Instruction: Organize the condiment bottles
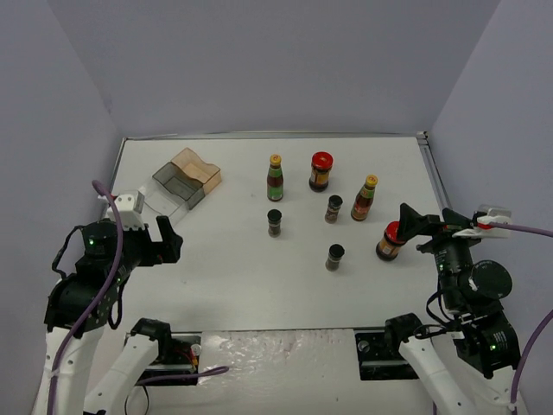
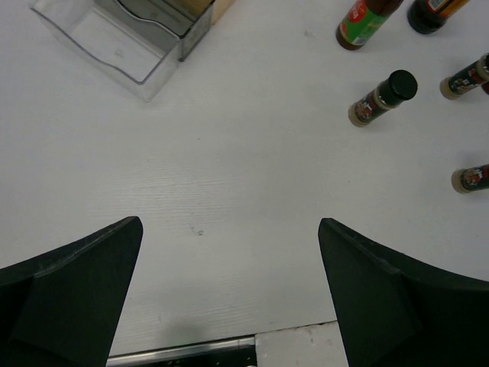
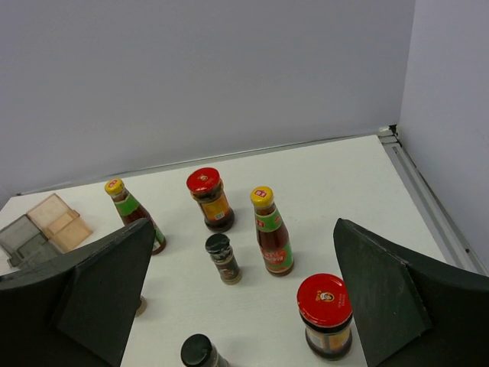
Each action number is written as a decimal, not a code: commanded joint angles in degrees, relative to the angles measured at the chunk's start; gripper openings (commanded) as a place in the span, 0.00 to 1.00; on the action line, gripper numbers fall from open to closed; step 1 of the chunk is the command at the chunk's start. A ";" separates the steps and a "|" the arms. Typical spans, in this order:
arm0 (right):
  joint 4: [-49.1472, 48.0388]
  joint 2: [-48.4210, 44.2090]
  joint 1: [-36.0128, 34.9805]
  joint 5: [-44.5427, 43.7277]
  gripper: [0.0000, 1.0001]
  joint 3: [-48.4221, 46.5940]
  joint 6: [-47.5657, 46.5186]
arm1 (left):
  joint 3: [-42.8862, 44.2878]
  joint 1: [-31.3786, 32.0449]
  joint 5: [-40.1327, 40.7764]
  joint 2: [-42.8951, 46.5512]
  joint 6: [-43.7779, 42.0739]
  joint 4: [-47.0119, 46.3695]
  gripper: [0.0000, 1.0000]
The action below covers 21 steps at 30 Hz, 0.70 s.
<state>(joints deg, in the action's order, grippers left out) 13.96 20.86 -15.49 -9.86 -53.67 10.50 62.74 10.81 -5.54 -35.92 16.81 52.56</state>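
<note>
White tabletop [image 1: 233,294] carries everything. Reading the top view from its middle, a yellow-capped, green-labelled sauce bottle [image 1: 275,179] stands at 12 o'clock. A dark red-lidded jar [image 1: 320,171] stands at 1 o'clock and a second sauce bottle [image 1: 365,198], also yellow-capped, at 2 o'clock. Three small black-capped jars sit among them. The central spice jar [image 1: 274,223] is just nearer than the green-labelled sauce bottle, the far spice jar [image 1: 333,208] is just beside the second sauce bottle at its 9 o'clock, and the near spice jar [image 1: 335,257] is at 4 o'clock. A second red-lidded jar [image 1: 390,241] stands at 3 o'clock. All seven are upright and apart from one another. A stepped rack [image 1: 183,179] of clear and tan plastic sits at 10 o'clock. The left gripper [image 2: 231,223] hangs above bare table at 8 o'clock, its fingers spread wide and grasping nothing. The right gripper [image 3: 244,225] is spread just as wide and holds nothing. In its wrist view the second red-lidded jar stands between the fingers, close to the right-hand one; whether they touch cannot be told.
</note>
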 commanded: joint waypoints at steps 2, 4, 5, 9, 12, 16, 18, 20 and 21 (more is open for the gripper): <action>-4.08 3.66 -0.48 3.99 1.00 0.46 0.75 | -3.99 1.01 -8.84 -3.93 7.28 -19.27 0.97; -4.11 4.43 -0.51 4.06 1.00 0.49 1.14 | -5.28 3.10 -6.29 -6.03 8.54 -23.90 0.97; -4.17 4.97 -0.51 4.15 1.00 0.40 1.22 | -5.49 4.60 -4.42 -7.41 8.67 -25.69 0.97; -4.44 6.96 -0.48 4.54 1.00 -0.13 0.86 | -4.89 13.22 3.61 -13.43 8.05 -31.11 0.97; -4.55 8.32 -0.42 4.91 1.00 -0.52 0.50 | -3.19 20.53 8.35 -19.13 7.42 -35.36 0.97; -4.55 8.84 -0.42 5.45 1.00 -0.39 0.07 | -1.79 27.76 12.53 -26.01 6.52 -40.54 0.97; -4.65 9.00 -0.42 5.67 1.00 -0.23 -0.21 | -0.04 30.23 14.92 -29.51 6.17 -41.51 0.97; -4.73 9.08 -0.42 5.90 1.00 -0.12 -0.50 | 1.85 32.53 16.98 -33.02 5.87 -42.51 0.97; -4.73 9.04 -0.42 6.03 1.00 -0.12 -0.67 | 2.90 33.51 17.71 -34.84 5.74 -43.15 0.97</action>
<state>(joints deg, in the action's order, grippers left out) 13.96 28.56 -15.49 -5.24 -52.95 10.85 57.87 40.25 5.05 -65.13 23.53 18.81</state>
